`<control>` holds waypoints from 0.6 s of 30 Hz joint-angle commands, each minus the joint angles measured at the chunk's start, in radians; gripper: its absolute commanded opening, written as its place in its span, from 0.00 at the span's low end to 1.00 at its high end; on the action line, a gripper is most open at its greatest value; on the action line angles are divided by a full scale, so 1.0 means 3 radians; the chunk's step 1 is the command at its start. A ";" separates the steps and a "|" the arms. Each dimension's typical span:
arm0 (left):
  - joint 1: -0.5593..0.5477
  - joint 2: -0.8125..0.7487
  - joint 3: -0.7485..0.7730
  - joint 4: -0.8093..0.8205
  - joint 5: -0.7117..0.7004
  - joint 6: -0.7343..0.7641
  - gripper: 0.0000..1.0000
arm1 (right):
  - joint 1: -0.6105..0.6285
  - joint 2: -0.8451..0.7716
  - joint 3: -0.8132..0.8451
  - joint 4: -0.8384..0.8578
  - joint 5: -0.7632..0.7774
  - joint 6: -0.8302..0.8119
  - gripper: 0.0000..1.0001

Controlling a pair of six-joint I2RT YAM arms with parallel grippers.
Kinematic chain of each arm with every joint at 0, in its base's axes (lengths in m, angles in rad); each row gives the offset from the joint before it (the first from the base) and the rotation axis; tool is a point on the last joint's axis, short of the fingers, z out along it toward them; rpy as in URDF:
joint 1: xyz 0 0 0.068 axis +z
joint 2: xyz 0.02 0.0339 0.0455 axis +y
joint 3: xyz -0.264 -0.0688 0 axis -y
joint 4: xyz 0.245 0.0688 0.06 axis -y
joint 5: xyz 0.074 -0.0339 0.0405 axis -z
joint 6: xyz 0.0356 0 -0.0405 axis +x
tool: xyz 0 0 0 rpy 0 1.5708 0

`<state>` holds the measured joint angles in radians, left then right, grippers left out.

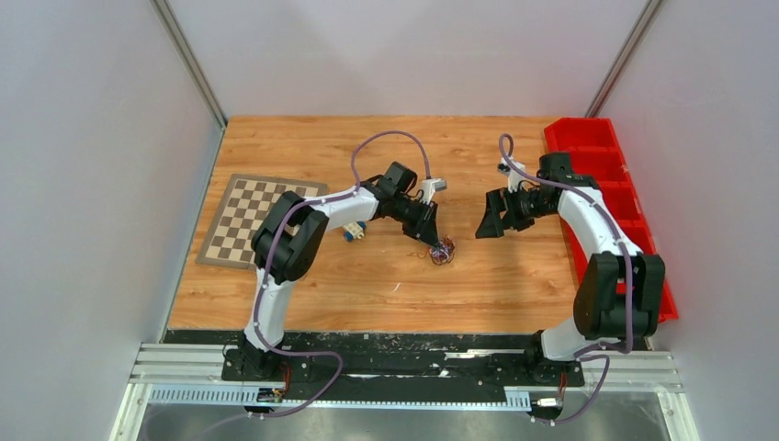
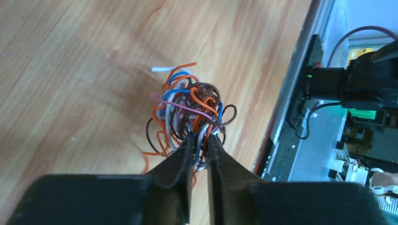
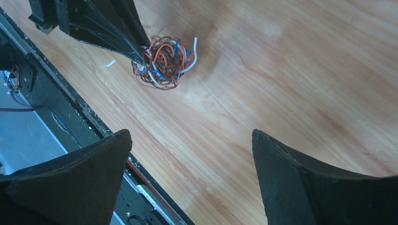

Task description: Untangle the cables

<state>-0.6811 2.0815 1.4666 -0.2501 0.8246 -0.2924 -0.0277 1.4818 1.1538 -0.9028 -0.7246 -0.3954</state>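
Observation:
The cables (image 1: 443, 251) are a small knot of thin brown, orange, blue, white and pink wires on the wooden table. In the left wrist view the knot (image 2: 190, 110) sits at the fingertips. My left gripper (image 2: 202, 138) is shut on several strands at the near side of the knot. In the top view it (image 1: 434, 240) sits just above and left of the knot. My right gripper (image 1: 488, 223) is open and empty, to the right of the knot and apart from it. In the right wrist view the knot (image 3: 163, 61) lies far ahead of the wide-open gripper (image 3: 192, 136).
A chessboard mat (image 1: 254, 217) lies at the left of the table. Red bins (image 1: 602, 179) stand along the right edge. A small blue and white object (image 1: 353, 231) lies under the left arm. The table's front edge and metal rail (image 1: 404, 354) are some way in front of the knot.

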 commanded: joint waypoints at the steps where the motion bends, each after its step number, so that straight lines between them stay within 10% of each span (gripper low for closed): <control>1: 0.0016 0.0040 0.0139 0.0032 0.0033 -0.0033 0.30 | -0.0010 0.0283 -0.0042 0.0013 -0.0079 -0.0103 0.96; 7: 0.0081 -0.0191 -0.0293 0.0148 0.0022 -0.0146 0.58 | 0.0061 0.0660 -0.0102 0.0091 -0.0539 -0.0005 0.87; 18: 0.0096 -0.0358 -0.0775 0.0363 -0.0082 -0.0039 0.62 | 0.0501 0.0892 -0.0176 0.0640 -0.0703 0.0377 0.75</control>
<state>-0.6556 2.0274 1.2346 -0.1917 0.8120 -0.3271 0.0799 1.7412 1.1011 -0.8200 -0.8768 -0.3325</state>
